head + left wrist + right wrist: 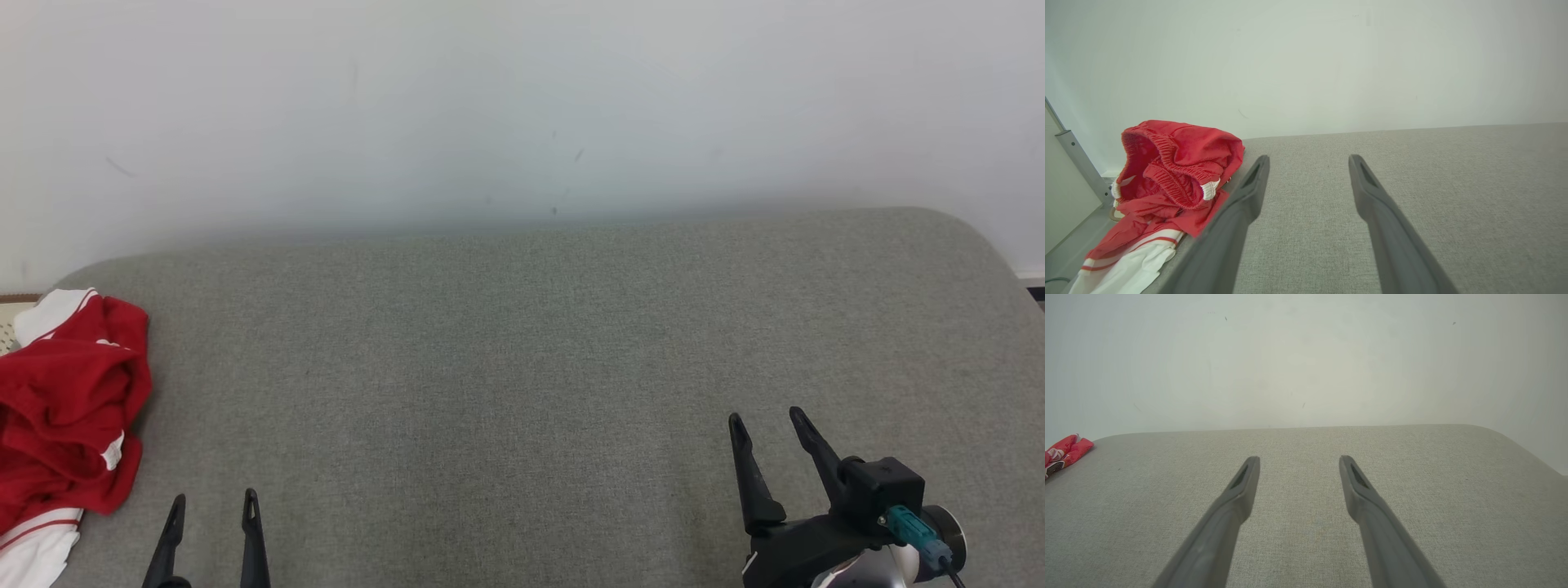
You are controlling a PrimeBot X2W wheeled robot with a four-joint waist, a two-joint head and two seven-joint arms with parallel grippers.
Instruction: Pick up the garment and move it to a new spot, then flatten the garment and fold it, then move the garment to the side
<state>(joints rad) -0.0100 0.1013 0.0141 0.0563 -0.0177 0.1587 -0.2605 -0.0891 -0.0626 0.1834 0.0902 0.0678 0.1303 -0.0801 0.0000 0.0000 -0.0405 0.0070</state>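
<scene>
The crumpled red-and-white garment (69, 408) lies at the grey cushion's (522, 351) left edge, just left of the left gripper (214, 510); the right gripper (767, 429) sits well apart. Both stand wide and empty.

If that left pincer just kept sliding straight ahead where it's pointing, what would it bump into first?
Probably the white wall, though depth is unclear: the open left pincer points along bare grey cushion, and the red garment lies off to its left, outside that line.
</scene>
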